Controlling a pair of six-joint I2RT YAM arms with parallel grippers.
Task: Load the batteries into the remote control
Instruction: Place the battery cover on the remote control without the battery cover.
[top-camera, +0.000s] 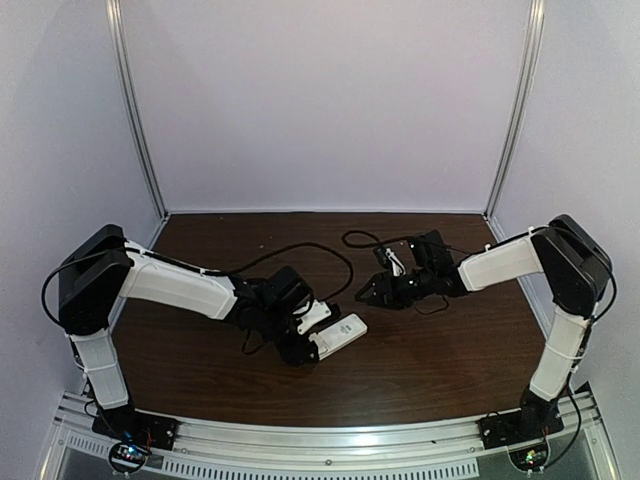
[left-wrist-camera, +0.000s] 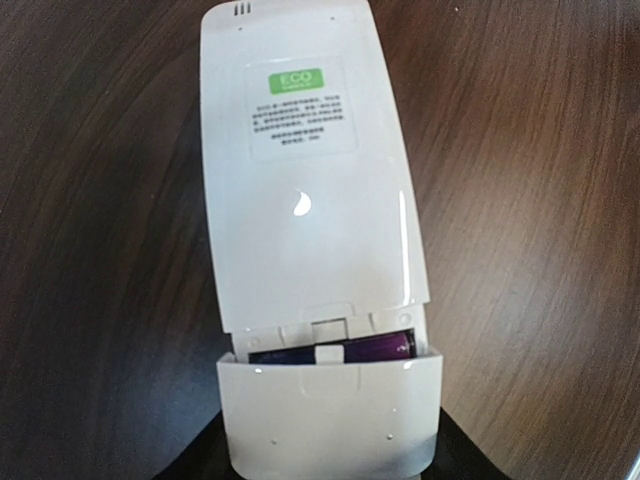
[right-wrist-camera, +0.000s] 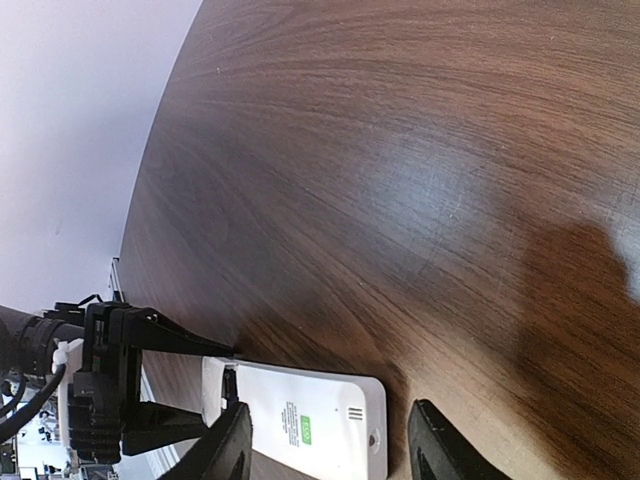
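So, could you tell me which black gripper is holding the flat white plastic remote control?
The left gripper: it clamps the white remote control by one end; the right gripper hangs open, empty.

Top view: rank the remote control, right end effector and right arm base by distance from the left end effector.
1. remote control, in the left end effector's grip.
2. right end effector, right and further back.
3. right arm base, far right, near edge.
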